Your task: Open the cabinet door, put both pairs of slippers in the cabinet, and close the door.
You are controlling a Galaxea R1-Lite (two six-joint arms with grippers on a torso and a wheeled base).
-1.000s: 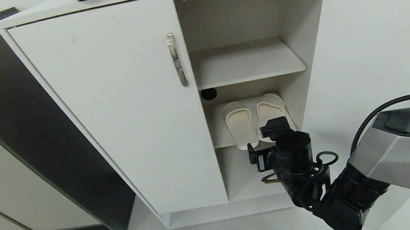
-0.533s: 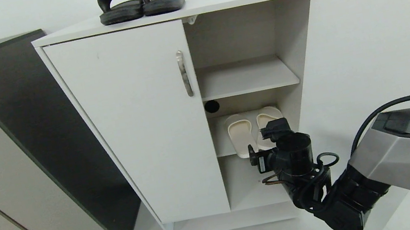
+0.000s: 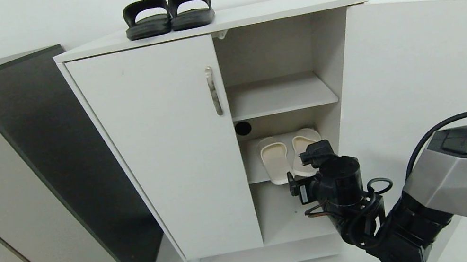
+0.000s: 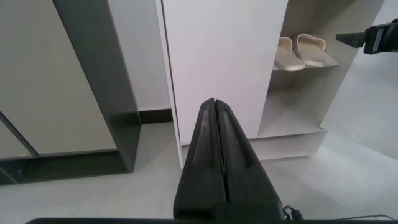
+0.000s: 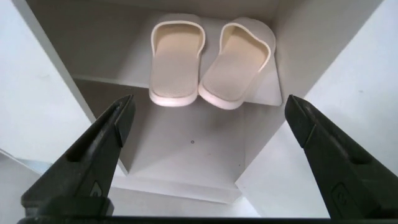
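1. Since the pair of black rubber slide slippers (image 3: 167, 13) sits side by side on top of the white two-door cabinet (image 3: 288, 6), it looks like the pair not yet stowed. The pair of cream foam slippers (image 5: 211, 59) already lies on a lower shelf behind the open right-hand door (image 3: 422, 83).
2. The black slides are probably light and bendy, with a grippy rather than slick surface. The arched strap, or the two inner edges pinched together, seems the best hold; a sole gripped flat may flex and sag.
3. The right gripper (image 5: 208, 102) hangs in front of the cream pair with its fingers spread wide and nothing between them. The left gripper (image 4: 214, 106) is low, facing the closed left door (image 3: 169, 147), with its fingers pressed together and empty.
4. The left door hides the space behind it. The open door is cut off at the edge of the head view. The right wrist covers the heel of one cream slipper in the head view.
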